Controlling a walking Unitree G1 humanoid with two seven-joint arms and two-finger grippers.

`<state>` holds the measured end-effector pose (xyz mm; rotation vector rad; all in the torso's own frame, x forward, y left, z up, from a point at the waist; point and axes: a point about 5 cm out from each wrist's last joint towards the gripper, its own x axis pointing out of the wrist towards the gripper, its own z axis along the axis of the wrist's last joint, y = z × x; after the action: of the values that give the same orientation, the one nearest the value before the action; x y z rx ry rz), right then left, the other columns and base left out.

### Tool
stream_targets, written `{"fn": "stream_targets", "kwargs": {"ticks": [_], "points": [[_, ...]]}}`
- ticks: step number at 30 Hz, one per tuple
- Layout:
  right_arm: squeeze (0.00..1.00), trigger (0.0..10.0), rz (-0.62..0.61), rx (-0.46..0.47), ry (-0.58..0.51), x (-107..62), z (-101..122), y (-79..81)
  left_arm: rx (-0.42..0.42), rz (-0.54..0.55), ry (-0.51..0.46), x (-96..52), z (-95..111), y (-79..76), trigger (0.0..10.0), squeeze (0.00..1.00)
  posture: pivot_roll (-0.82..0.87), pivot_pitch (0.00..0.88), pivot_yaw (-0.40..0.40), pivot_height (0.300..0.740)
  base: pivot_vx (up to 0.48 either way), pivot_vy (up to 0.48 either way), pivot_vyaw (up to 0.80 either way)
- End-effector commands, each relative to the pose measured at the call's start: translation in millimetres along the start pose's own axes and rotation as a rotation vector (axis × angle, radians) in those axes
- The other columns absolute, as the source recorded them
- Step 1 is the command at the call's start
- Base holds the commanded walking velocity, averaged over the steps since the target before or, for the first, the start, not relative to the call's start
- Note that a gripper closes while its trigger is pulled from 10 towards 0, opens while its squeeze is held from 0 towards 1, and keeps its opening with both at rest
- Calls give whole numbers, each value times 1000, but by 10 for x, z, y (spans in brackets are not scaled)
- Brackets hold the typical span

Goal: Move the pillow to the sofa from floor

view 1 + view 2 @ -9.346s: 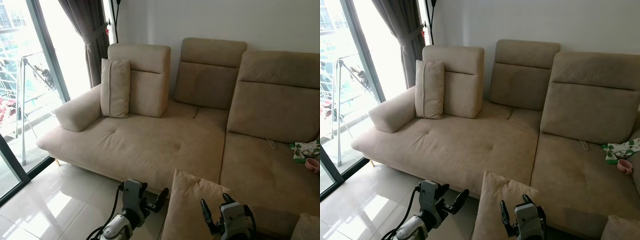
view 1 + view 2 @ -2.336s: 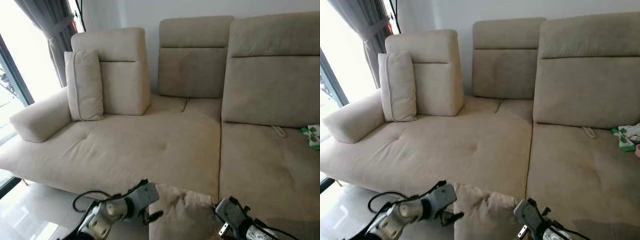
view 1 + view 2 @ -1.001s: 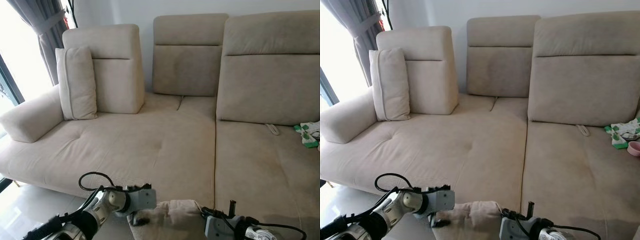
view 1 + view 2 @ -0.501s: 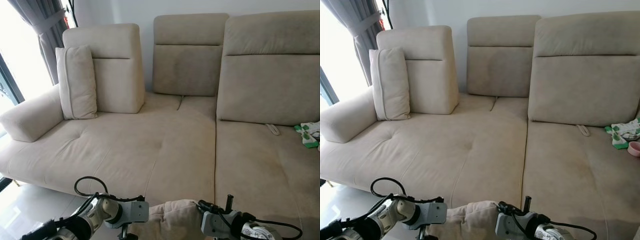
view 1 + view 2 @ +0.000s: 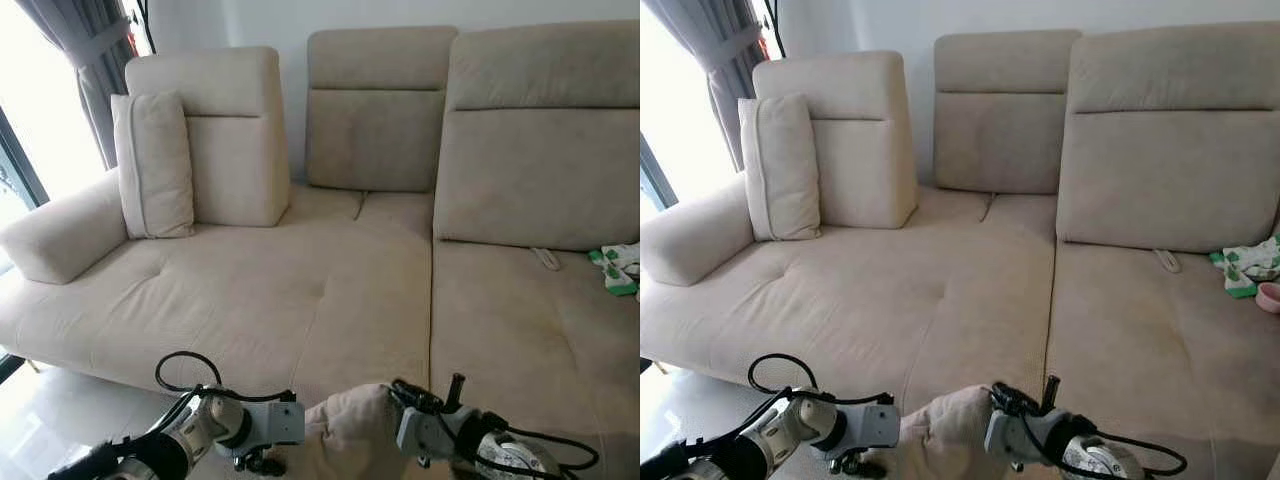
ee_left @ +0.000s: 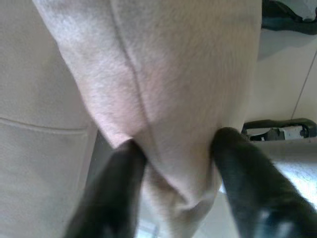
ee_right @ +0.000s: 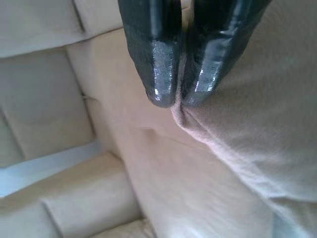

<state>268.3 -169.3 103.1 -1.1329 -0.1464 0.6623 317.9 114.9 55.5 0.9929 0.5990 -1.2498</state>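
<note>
Beige pillow (image 5: 352,435) held low in front of the beige sectional sofa (image 5: 300,290), between the two grippers, just at the front edge of the seat. Not yet resting on the seat, as far as can be judged.

Left gripper (image 6: 176,171) partly open around a bunched fold of the pillow, one black finger (image 6: 111,191) on each side of the fabric and pressing into it (a pinch on a thick fold, not a full closing). Right gripper (image 7: 181,96) nearly closed, its two fingertips (image 7: 161,89) almost together on the pillow's seam edge, with only thin fabric between them.

Compared with half a second ago: pillow top now higher against the seat front and more bunched between the arms, left wrist (image 5: 265,425) turned a little inward, right wrist (image 5: 430,430) raised slightly. Compared with one second ago, clearly more of the pillow visible above the lower border. Meaning for the task, probably: lift in progress, pillow off the floor and rising toward seat level.

Remaining work, as a judgement: carry up and forward over the seat edge, set down on the wide cushion, then release on both sides. Risk of slipping on the right side, because of the thin grip there.

Second pillow (image 5: 155,165) upright against the far-left backrest, untouched. Green-and-white cloth (image 5: 618,272) on the right seat, well apart.
</note>
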Motion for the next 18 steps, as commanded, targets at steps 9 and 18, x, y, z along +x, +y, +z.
{"fn": "stream_targets", "kwargs": {"ticks": [9,18], "points": [[0,10000,-148,12,-70,83,183,-158,36,276,-8,-200,170,380,0,0,54,0,100,570,0,0,0],[0,10000,-174,44,-88,127,241,-165,93,358,45,-432,249,582,10000,0,58,0,94,570,0,0,0]]}}
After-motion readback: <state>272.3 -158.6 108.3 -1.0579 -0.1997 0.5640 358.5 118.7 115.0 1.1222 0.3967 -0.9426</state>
